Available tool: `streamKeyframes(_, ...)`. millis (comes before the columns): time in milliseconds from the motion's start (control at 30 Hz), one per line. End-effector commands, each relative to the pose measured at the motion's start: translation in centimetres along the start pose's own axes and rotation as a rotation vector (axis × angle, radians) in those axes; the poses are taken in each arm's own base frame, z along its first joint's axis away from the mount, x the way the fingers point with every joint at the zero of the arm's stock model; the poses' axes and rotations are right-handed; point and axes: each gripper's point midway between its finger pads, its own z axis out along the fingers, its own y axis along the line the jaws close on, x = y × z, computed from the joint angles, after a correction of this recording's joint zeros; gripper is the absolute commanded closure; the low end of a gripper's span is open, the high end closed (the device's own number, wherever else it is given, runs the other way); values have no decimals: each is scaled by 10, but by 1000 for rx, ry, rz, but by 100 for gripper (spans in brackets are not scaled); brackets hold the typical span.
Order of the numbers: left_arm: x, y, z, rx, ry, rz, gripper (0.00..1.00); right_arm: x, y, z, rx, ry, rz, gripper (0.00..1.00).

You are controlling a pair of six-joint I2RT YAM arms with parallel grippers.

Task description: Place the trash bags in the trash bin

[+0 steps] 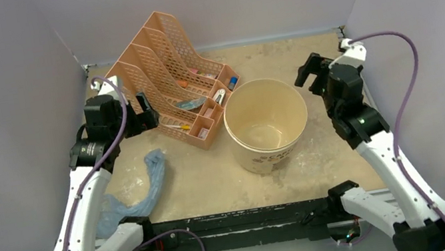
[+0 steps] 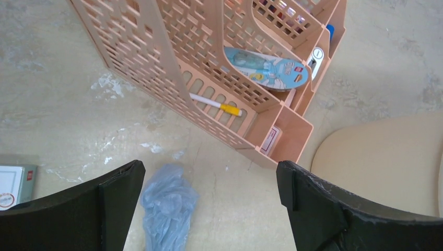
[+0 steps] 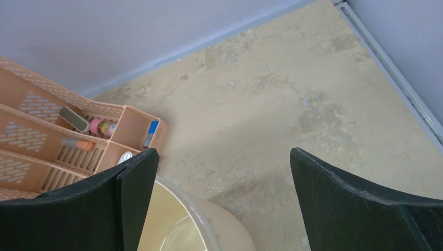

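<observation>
Left gripper (image 2: 210, 175): jaws wide apart, holding nothing, poised over the table (image 2: 78, 120) beside the orange mesh file organizer (image 2: 172, 68). Blue trash bag (image 2: 167, 209): crumpled on the table near this gripper, apart from the cream trash bin (image 1: 272, 155). Right gripper (image 3: 223, 159): jaws wide, empty, beside the bin's rim.

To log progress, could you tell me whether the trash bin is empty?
Empty: the trash bin shows only its bare cream floor; the trash bag lies outside on the table.
</observation>
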Motion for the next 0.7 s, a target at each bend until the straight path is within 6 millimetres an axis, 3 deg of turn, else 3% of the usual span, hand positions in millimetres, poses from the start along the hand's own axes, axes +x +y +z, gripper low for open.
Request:
streamKeyframes(0, -9, -11, -10, 78, -97, -7, 0, -10, -20, -28, 28, -56, 82, 1)
streamKeyframes(167, 19, -22, -17, 172, -44, -38, 0, 5, -34, -56, 2, -54, 180, 1)
streamKeyframes(333, 54, -59, -19, 434, 47, -75, 0, 7, -45, -80, 8, -71, 270, 1)
streamKeyframes(433, 75, -88, -24, 645, 106, -114, 1, 12, -41, -88, -34, -51, 310, 1)
streamKeyframes(667, 147, -142, -36, 909, 354, -37, 4, 30, -25, -97, -127, 25, 446, 1)
